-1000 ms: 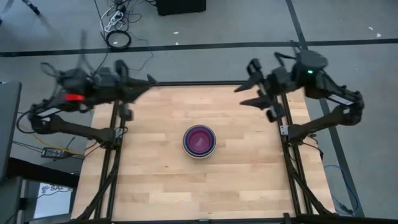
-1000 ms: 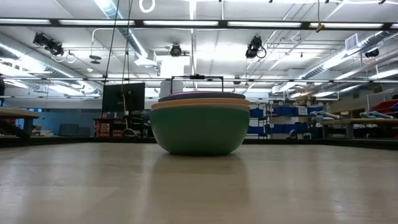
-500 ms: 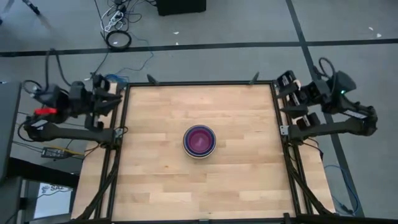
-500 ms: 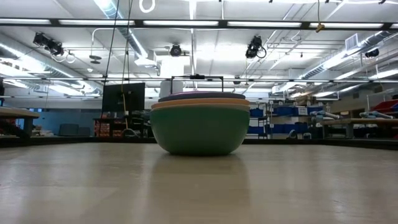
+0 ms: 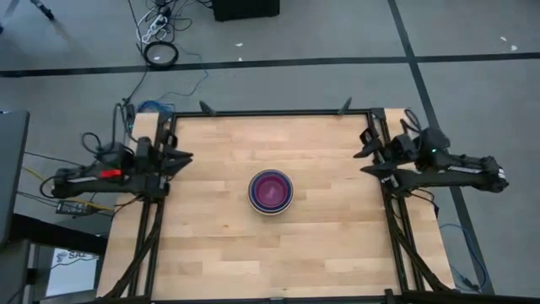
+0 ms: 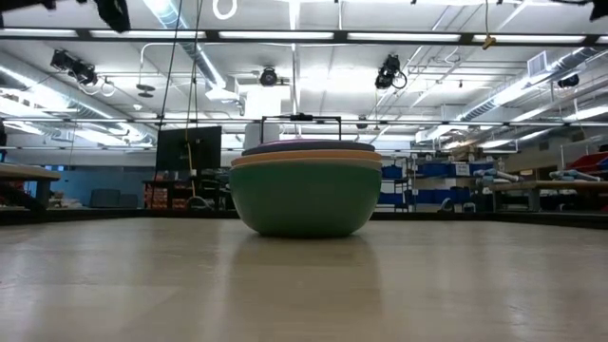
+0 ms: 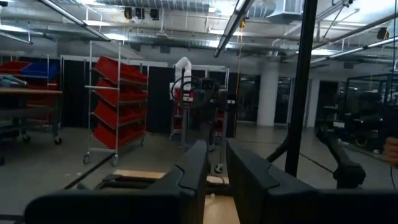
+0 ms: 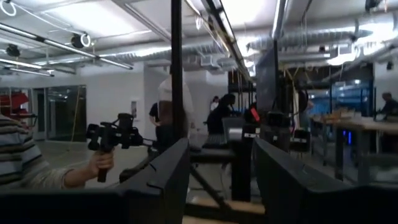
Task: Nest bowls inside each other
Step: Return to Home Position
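The bowls stand nested in one stack (image 5: 271,191) at the table's middle, resting on the wood by the outermost bowl's base. From above a magenta bowl shows innermost. In the low view the stack (image 6: 305,190) shows a green outer bowl with orange and purple rims above it. My left gripper (image 5: 182,158) hangs at the table's left edge, well off the stack, open by a narrow gap (image 7: 216,171) with nothing in it. My right gripper (image 5: 365,157) hangs at the right edge, partly open and empty. Both point inward over the table.
Bare wood (image 5: 219,253) lies all round the stack. Black frame rails (image 5: 152,228) run along the table's left and right sides. Beyond the table a person's hand (image 8: 99,163) holds a dark controller. Cables (image 5: 160,52) lie on the floor behind the table.
Both arms have drawn back from over the table's far corners, outward to their own side edges, and have sunk lower, folding up. The stack of bowls has kept still.
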### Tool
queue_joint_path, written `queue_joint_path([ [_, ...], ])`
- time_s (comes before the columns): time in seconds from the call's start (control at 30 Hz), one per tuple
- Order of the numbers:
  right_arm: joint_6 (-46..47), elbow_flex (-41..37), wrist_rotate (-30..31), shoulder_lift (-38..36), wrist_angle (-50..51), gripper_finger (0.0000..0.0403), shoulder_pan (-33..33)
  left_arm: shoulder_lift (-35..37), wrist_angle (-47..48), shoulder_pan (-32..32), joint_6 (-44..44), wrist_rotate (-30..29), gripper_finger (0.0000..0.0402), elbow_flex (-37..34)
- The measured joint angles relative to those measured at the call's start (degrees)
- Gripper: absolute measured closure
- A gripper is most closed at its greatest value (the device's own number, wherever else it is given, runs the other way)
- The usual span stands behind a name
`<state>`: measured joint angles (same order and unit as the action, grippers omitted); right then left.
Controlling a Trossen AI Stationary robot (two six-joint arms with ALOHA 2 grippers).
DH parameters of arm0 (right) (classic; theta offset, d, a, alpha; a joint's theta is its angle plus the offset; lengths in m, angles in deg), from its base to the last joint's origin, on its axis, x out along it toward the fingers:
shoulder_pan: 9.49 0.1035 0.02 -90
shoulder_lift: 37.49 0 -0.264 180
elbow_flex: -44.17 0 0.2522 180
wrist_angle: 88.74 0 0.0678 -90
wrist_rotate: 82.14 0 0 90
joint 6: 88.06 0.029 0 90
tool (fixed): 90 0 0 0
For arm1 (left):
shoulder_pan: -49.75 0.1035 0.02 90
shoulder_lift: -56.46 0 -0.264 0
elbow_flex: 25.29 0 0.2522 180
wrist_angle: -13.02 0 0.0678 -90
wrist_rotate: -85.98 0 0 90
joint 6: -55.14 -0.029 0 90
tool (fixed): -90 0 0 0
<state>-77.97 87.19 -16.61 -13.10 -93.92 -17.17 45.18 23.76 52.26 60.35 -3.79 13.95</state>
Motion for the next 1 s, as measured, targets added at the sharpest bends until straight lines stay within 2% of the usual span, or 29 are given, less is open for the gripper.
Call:
queue_joint_path([
  [0.27, 1.6, -12.1, 1.3, -1.6, -4.1, 0.0238, 0.4, 2.5, -7.8, 0.0, 0.8, 0.1, 0.0332, -13.1],
  [0.4, 1.9, -18.7, 2.2, -1.5, -9.9, 0.0237, 0.5, 2.7, -11.8, 0.0, 1.1, 0.1, 0.0332, -18.2],
  [0.6, -2.1, -27.2, 1.9, -1.5, -15.8, 0.0238, 2.6, 2.7, -14.2, 0.0, -1.1, 1.2, 0.0332, -24.3],
  [0.83, -5.5, -28.7, 4.7, -1.2, -12.9, 0.0238, 5.4, 2.7, -10.9, 0.0, -4.6, 2.4, 0.0332, -25.0],
  [1.0, -4.4, -28.7, 5.1, -2.8, -19.9, 0.0238, 5.2, 2.7, -9.9, 0.0, -4.8, 2.0, 0.0332, -25.0],
])
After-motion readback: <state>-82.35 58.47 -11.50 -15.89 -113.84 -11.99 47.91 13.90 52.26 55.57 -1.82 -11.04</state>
